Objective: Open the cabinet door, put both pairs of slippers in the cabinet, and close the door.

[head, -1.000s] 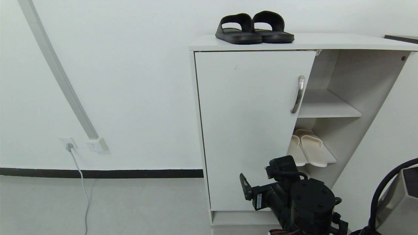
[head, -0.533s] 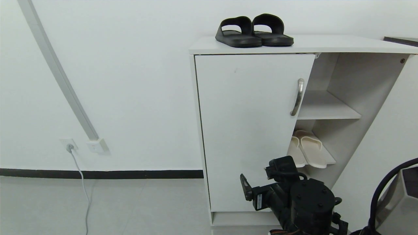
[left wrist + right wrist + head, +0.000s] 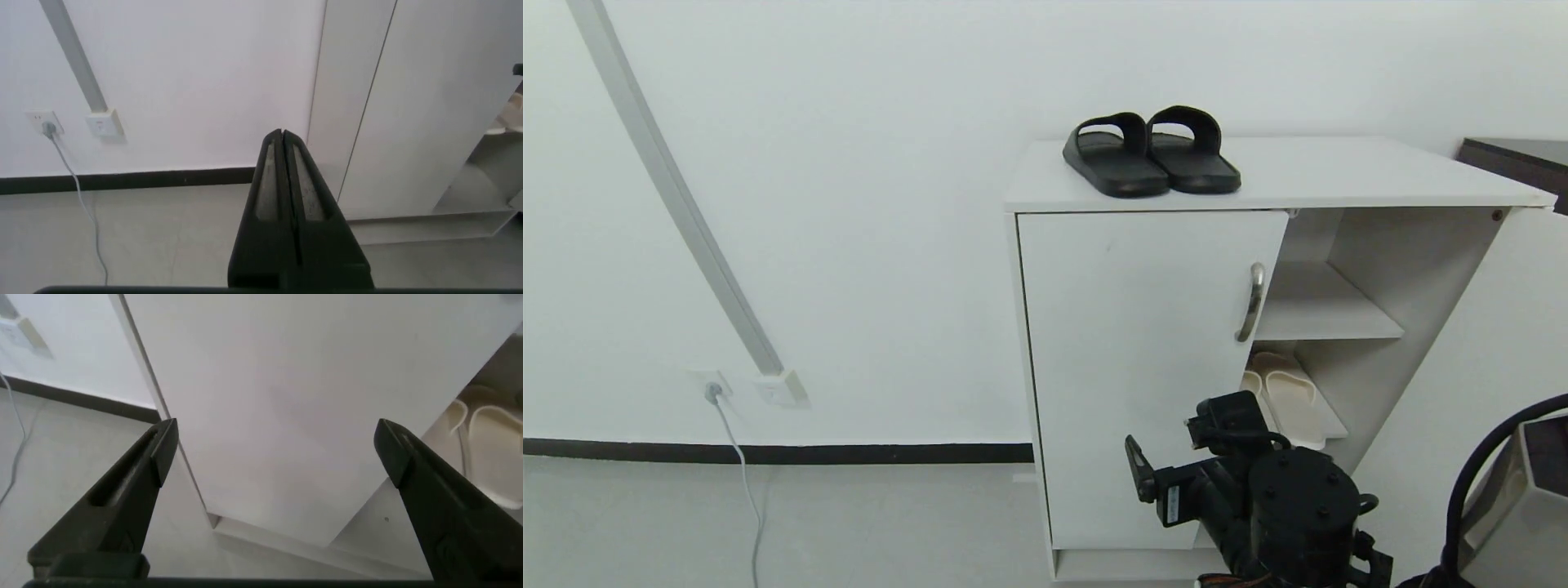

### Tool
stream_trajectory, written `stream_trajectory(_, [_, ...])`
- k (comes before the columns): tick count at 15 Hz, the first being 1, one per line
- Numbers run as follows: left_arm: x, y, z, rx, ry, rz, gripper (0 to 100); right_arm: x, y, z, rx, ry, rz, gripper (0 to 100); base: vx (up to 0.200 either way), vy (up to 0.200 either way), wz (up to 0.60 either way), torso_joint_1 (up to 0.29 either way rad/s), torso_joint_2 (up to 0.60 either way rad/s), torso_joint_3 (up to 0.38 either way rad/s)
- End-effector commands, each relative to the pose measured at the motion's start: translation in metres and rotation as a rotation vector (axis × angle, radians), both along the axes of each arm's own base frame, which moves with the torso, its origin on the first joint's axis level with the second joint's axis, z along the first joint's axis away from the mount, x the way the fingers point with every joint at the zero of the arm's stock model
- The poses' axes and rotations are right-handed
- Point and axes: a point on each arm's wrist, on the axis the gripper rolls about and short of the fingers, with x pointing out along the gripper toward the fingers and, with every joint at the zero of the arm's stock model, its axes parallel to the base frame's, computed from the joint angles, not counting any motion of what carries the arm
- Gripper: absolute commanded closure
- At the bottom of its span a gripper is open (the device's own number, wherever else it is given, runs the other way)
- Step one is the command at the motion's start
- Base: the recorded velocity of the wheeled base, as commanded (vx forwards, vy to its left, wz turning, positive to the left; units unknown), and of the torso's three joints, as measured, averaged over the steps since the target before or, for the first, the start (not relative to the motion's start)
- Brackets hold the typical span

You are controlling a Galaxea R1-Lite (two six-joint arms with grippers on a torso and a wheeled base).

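Observation:
A pair of black slippers (image 3: pixel 1150 153) stands on top of the white cabinet (image 3: pixel 1339 175). The cabinet's left door (image 3: pixel 1143 359) with its metal handle (image 3: pixel 1250 302) is closed, while the right side stands open. On the lower shelf inside lies a pair of white slippers (image 3: pixel 1286 396), whose edge I also see as pale slippers (image 3: pixel 482 429). My right gripper (image 3: pixel 1176 445) is low in front of the closed door (image 3: pixel 310 400), open and holding nothing. My left gripper (image 3: pixel 282 135) is shut and empty, pointing nearly level toward the wall at the cabinet's left edge.
A grey conduit (image 3: pixel 670 188) slants down the wall to a socket (image 3: pixel 712 390) with a cable trailing onto the floor. A dark surface (image 3: pixel 1511 151) sits behind the cabinet at the right. Bare floor lies left of the cabinet.
The head camera has shifted, so the cabinet and slippers sit lower in the picture and the top surface shows more. The slippers, the doors and my right arm have not moved.

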Motion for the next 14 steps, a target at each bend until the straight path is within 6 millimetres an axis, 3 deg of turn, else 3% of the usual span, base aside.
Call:
stream_trajectory(1, [0.0,0.0,-0.0001,-0.001,0.0,0.001,100,-0.0001,0.0014,-0.0033,-0.006,0.005,0.003,0,0.0,0.0,0.0,0.115,-0.45,-0.339])
stream_trajectory(14, [0.0,0.0,-0.0001,-0.001,0.0,0.001,100,-0.0003,0.0011,-0.0037,-0.004,0.005,0.004,0,0.0,0.0,0.0,0.168,-0.49,-0.325])
